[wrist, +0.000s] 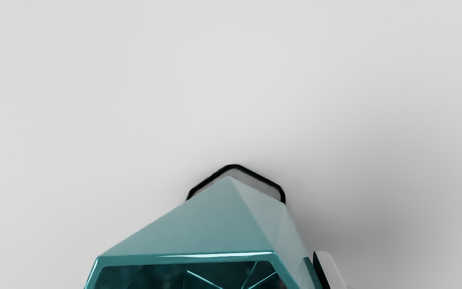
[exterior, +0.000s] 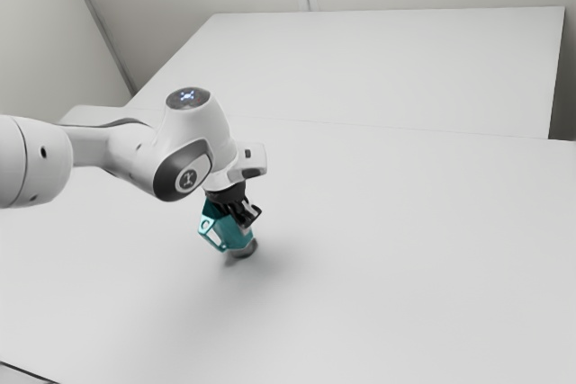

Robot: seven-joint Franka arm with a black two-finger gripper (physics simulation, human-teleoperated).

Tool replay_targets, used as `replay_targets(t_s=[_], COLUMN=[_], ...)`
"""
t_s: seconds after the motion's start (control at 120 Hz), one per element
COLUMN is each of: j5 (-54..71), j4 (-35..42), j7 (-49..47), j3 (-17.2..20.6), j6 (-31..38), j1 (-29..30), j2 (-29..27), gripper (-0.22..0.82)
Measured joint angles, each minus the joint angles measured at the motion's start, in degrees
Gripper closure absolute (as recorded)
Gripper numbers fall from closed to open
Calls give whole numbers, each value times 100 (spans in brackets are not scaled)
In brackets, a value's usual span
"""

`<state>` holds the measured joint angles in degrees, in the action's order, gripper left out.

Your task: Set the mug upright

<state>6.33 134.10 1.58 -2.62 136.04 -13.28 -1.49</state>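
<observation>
The arm (exterior: 119, 146) bears a dark round badge (exterior: 187, 180) with a pale emblem, too small in the exterior view to read. Above it, a dark disc (exterior: 187, 97) on the arm's top shows small blue-white lights, their pattern too fine to make out as any sign.

The mug (exterior: 236, 234) is teal and faceted, below the arm's hand and low over the worktop (exterior: 405, 240). It leans, its mouth raised toward the exterior view's left and its grey base (exterior: 244, 250) low, close to the worktop; whether the two touch I cannot tell. The handle (exterior: 214, 236) faces the exterior view's left. The dark fingers (exterior: 244, 215) are at the mug and cover part of it; I cannot tell how far apart they stand or whether they have hold of it.

In the wrist view the picture's edge cuts off the mug's rim (wrist: 187, 256). The inside (wrist: 155, 276) is dark, crossed by bright thin lines, and its floor is cut off. The mug's wall hides most of the base, whose black edge (wrist: 234, 166) peeps out past it.

At the exterior view's left the arm runs out of the picture. A thin dark line (exterior: 27, 372) is cut off at the near corner there; what it belongs to is unclear.
</observation>
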Motion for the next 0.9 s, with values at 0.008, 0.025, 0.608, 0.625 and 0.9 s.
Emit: replay_targets(t_s=[0.008, 0.025, 0.608, 0.625, 0.9], j5=[0, 1, -29, -35, -100], j4=[4, 11, 84, 80, -109], j7=[-4, -11, -187, -190, -221], j3=[0, 0, -2, -2, 5], j6=[6, 17, 201, 202, 172], j1=[2, 5, 93, 93, 39], j2=[1, 6, -2, -13, -129], gripper=[75, 75, 60, 59, 25])
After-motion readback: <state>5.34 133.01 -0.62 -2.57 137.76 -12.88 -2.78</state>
